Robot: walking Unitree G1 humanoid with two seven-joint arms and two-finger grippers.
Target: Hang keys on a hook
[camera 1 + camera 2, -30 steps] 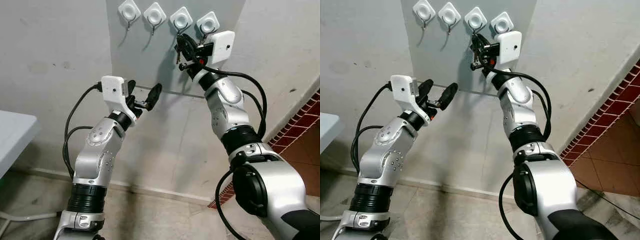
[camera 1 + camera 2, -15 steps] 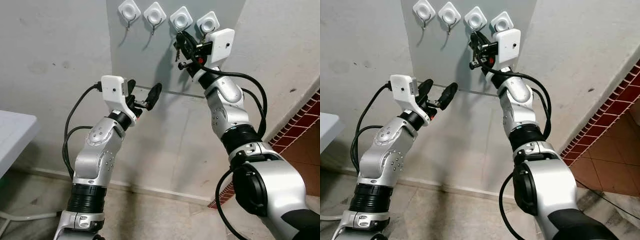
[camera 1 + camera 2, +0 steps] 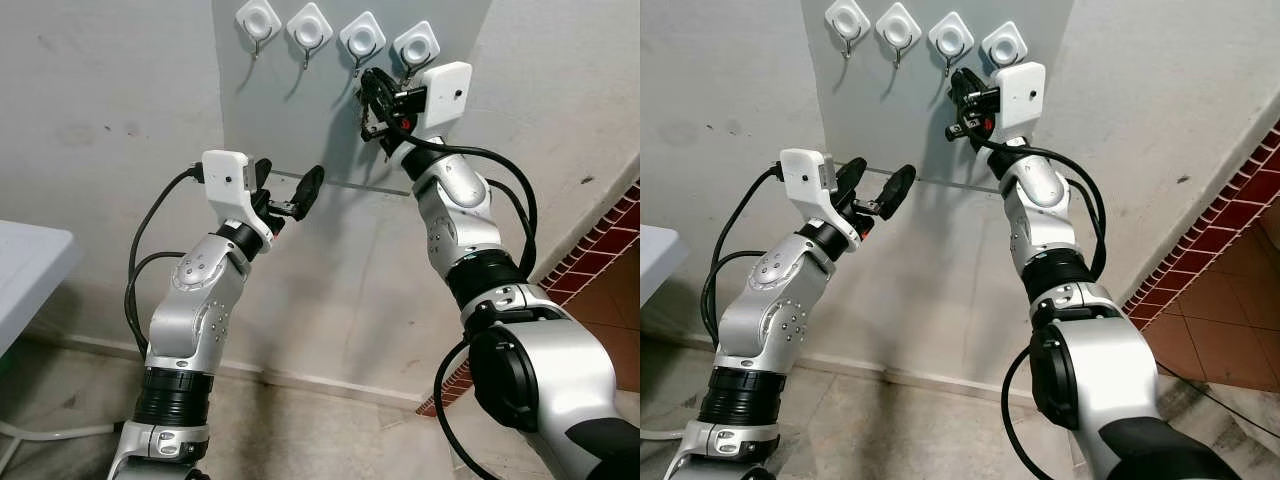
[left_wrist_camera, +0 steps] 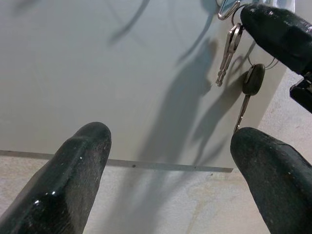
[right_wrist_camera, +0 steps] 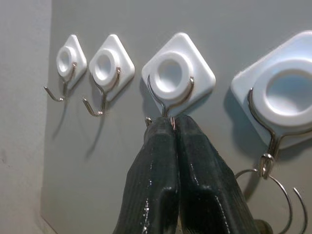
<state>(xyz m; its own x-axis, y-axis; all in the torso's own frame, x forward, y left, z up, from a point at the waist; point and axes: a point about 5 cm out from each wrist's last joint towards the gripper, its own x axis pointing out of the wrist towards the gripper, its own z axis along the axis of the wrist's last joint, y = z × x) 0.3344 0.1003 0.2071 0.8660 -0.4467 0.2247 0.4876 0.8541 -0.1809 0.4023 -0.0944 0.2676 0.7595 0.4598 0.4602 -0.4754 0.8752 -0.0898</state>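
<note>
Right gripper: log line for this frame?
right gripper shut on keys | tips at third hook from left | not yet released | left gripper open, lower, idle

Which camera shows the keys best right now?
The left wrist view: the keys hang in plain sight against the grey panel beside the right hand's finger. In the eye views they are a small dark cluster at the right hand. The right wrist view shows only key rings at the neighbouring hook.
</note>
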